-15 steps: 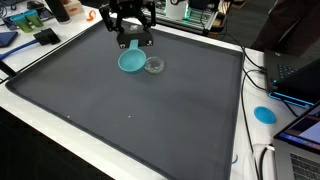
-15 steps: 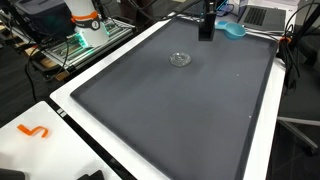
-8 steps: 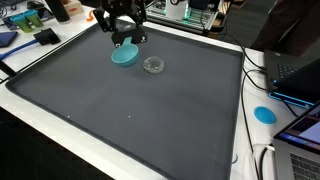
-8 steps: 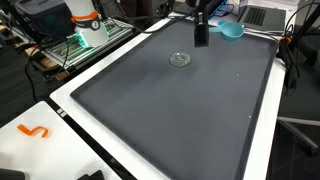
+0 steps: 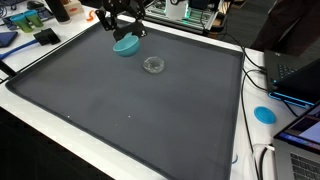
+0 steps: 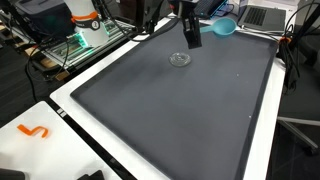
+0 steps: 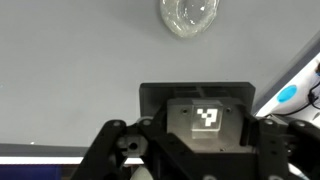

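Note:
A teal bowl point(image 5: 126, 45) hangs above the far part of the black mat point(image 5: 130, 110), and my gripper point(image 5: 124, 36) is shut on its handle from above. From the opposite side in an exterior view, the bowl point(image 6: 222, 26) sticks out beside the gripper point(image 6: 195, 36). A small clear glass dish point(image 5: 154, 65) lies on the mat close by, apart from the bowl. The dish point(image 7: 190, 15) sits at the top of the wrist view. Below it is the gripper's body with a black-and-white marker point(image 7: 207, 118). The fingertips and the bowl are hidden there.
The mat covers a white table point(image 6: 60, 110). A blue disc point(image 5: 264, 113) lies on the table's edge strip near laptops point(image 5: 296, 78) and cables. Tools and boxes point(image 5: 35, 25) crowd the far corner. An orange hook point(image 6: 34, 131) rests on the white surface, and lab equipment point(image 6: 85, 25) stands beyond the mat.
The gripper has kept the teal bowl above the mat and carried it a little away from the glass dish. The dish has stayed in place.

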### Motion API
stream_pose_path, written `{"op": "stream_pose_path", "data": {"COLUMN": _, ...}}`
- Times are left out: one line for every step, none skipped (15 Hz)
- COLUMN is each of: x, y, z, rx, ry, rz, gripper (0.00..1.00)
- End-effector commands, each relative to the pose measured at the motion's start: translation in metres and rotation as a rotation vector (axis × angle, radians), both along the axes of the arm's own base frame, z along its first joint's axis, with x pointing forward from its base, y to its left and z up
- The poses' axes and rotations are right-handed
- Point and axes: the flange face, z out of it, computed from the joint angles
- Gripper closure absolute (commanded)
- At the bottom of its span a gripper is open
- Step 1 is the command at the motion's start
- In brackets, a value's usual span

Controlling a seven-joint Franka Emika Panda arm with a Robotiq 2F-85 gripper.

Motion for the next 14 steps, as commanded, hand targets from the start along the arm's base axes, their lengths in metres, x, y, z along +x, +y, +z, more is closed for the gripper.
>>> {"op": "stream_pose_path", "data": {"x": -0.022, "y": -0.013, "z": -0.001, "rx": 0.053, "ry": -0.044, "rz": 0.012, "gripper": 0.69}}
{"op": "stream_pose_path", "data": {"x": -0.025, "y": -0.016, "z": -0.003, "rx": 0.066, "ry": -0.053, "rz": 0.016, "gripper": 0.69}}
{"op": "stream_pose_path", "data": {"x": -0.029, "y": -0.019, "z": -0.005, "rx": 0.076, "ry": -0.061, "rz": 0.018, "gripper": 0.69}}
{"op": "stream_pose_path", "data": {"x": -0.032, "y": -0.022, "z": -0.007, "rx": 0.086, "ry": -0.066, "rz": 0.021, "gripper": 0.69}}
{"op": "stream_pose_path", "data": {"x": -0.036, "y": -0.025, "z": -0.01, "rx": 0.093, "ry": -0.071, "rz": 0.024, "gripper": 0.69}}
{"op": "stream_pose_path", "data": {"x": -0.04, "y": -0.027, "z": -0.012, "rx": 0.1, "ry": -0.075, "rz": 0.03, "gripper": 0.69}}
{"op": "stream_pose_path", "data": {"x": -0.043, "y": -0.029, "z": -0.015, "rx": 0.105, "ry": -0.076, "rz": 0.035, "gripper": 0.69}}
{"op": "stream_pose_path", "data": {"x": -0.047, "y": -0.031, "z": -0.018, "rx": 0.109, "ry": -0.077, "rz": 0.041, "gripper": 0.69}}
{"op": "stream_pose_path", "data": {"x": -0.05, "y": -0.032, "z": -0.021, "rx": 0.114, "ry": -0.077, "rz": 0.049, "gripper": 0.69}}
{"op": "stream_pose_path", "data": {"x": -0.053, "y": -0.033, "z": -0.024, "rx": 0.118, "ry": -0.078, "rz": 0.056, "gripper": 0.69}}
{"op": "stream_pose_path", "data": {"x": -0.056, "y": -0.034, "z": -0.027, "rx": 0.123, "ry": -0.078, "rz": 0.063, "gripper": 0.69}}
{"op": "stream_pose_path", "data": {"x": -0.059, "y": -0.034, "z": -0.029, "rx": 0.129, "ry": -0.079, "rz": 0.069, "gripper": 0.69}}
{"op": "stream_pose_path", "data": {"x": -0.063, "y": -0.033, "z": -0.032, "rx": 0.133, "ry": -0.08, "rz": 0.077, "gripper": 0.69}}
{"op": "stream_pose_path", "data": {"x": -0.066, "y": -0.033, "z": -0.034, "rx": 0.14, "ry": -0.085, "rz": 0.085, "gripper": 0.69}}
